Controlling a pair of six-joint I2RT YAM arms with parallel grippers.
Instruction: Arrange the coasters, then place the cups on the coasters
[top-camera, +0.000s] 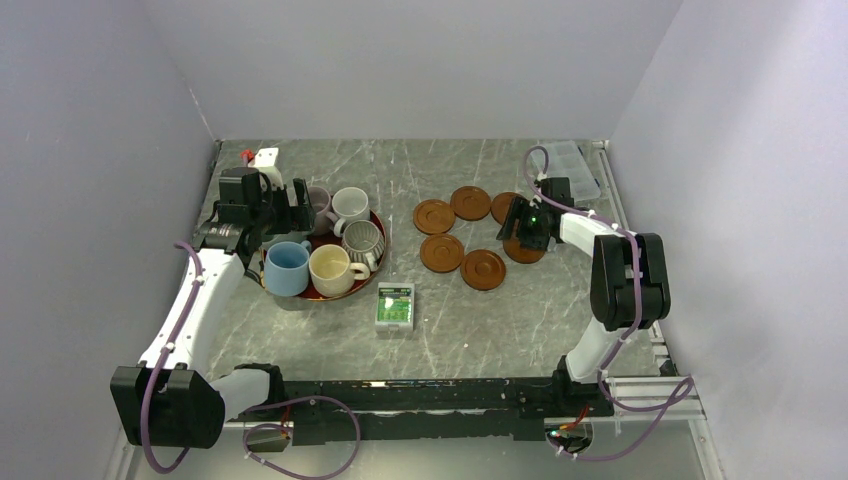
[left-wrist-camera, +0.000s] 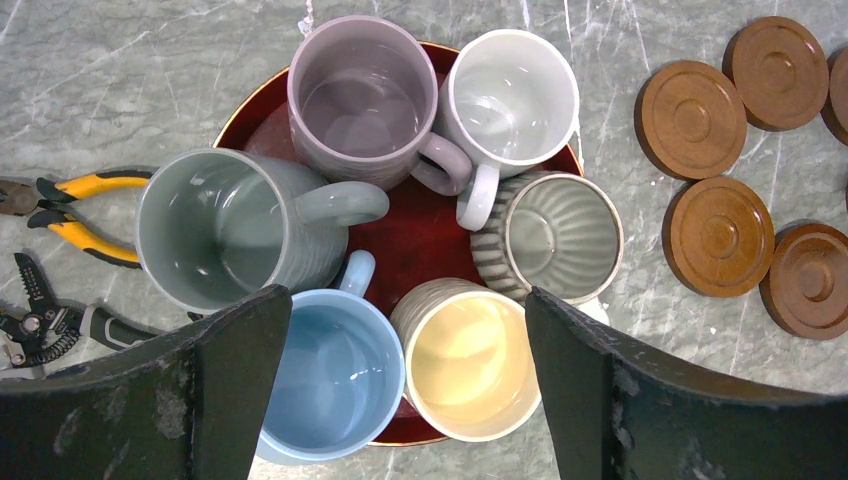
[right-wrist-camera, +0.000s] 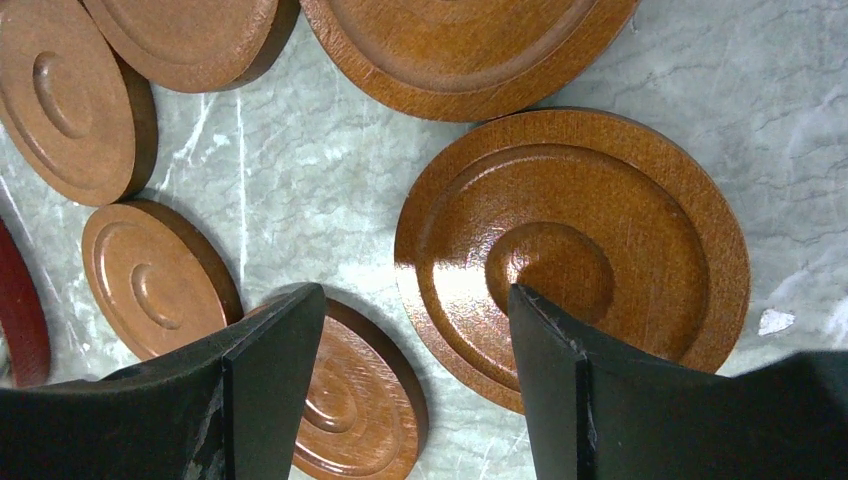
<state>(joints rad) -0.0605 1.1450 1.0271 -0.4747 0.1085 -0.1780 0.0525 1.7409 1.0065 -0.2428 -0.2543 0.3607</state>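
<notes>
Seen from above, a grey marbled table (top-camera: 440, 330) sat inside pale lavender walls. A dark-red tray (top-camera: 372, 218) lay at the left carrying the cups (top-camera: 330, 268), and the six coasters (top-camera: 441, 252) lay loosely clustered right of centre, flat on the table. A small green-and-white box (top-camera: 394, 307) lay near the front, and a clear plastic case (top-camera: 577, 166) sat at the far right corner. The left arm reached up along the tray's left side, with the left gripper (top-camera: 298, 200) over the cups. The right arm was folded sharply, with the right gripper (top-camera: 520, 226) over the rightmost coasters.

In the left wrist view, the fingers (left-wrist-camera: 225, 390) stood spread wide and empty above all six mugs, which were crowded on the tray. Yellow-handled pliers (left-wrist-camera: 72, 205) and a wire stripper (left-wrist-camera: 45, 322) lay on the table beside it.

In the right wrist view, the fingers (right-wrist-camera: 265, 400) were parted and gripping nothing, and hung low over one coaster (right-wrist-camera: 600, 230). Its left edge lay beneath the gap, and the others lay around it.
</notes>
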